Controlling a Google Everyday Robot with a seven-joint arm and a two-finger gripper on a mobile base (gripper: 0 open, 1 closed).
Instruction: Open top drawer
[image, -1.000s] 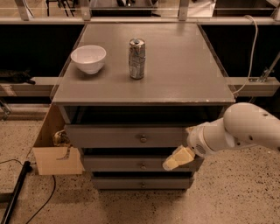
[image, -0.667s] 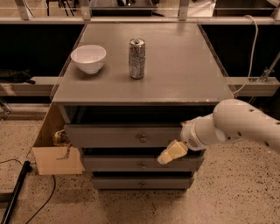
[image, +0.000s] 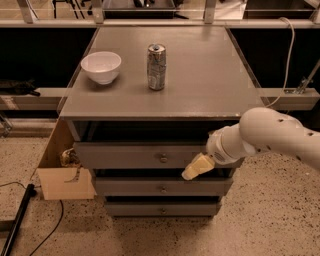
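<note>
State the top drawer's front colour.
Top drawer: matte grey, camera view; pincer sits below-right of its knob.

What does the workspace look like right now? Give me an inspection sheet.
Surface: grey cabinet top, holding two items.
Job's things: top drawer, front showing, no interior seen; its knob is untouched.
Clutter: white bowl at left and can near the middle, both upright and apart.
Gripper: gripper at the top drawer's lower edge, right of the knob, not on it.
Cables: white cable hanging at right; black cable on the floor at left.
Surroundings: cardboard box against the cabinet's left side; speckled floor; lower drawers beneath.
</note>
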